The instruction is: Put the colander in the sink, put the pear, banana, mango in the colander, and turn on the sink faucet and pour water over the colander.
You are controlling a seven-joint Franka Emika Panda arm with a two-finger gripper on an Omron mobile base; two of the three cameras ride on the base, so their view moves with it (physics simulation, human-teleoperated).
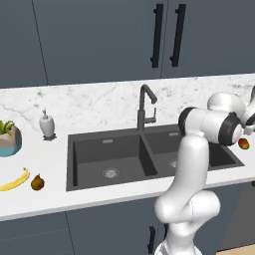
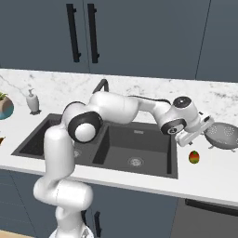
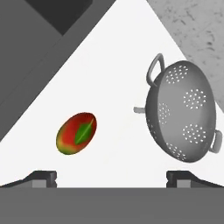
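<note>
The silvery perforated colander lies on the white counter right of the sink, empty, with its handles showing in the hand view. The red-green mango rests on the counter in front of it. My gripper hovers open over the counter between mango and colander; in the hand view its fingertips stand wide apart with nothing between them. Far left on the counter lie the yellow banana and the brownish pear. The dark faucet stands behind the sink.
A white soap dispenser stands left of the sink by the marble backsplash. A potted plant in a bowl sits at the far left edge. Dark cabinet doors with black handles hang above the counter.
</note>
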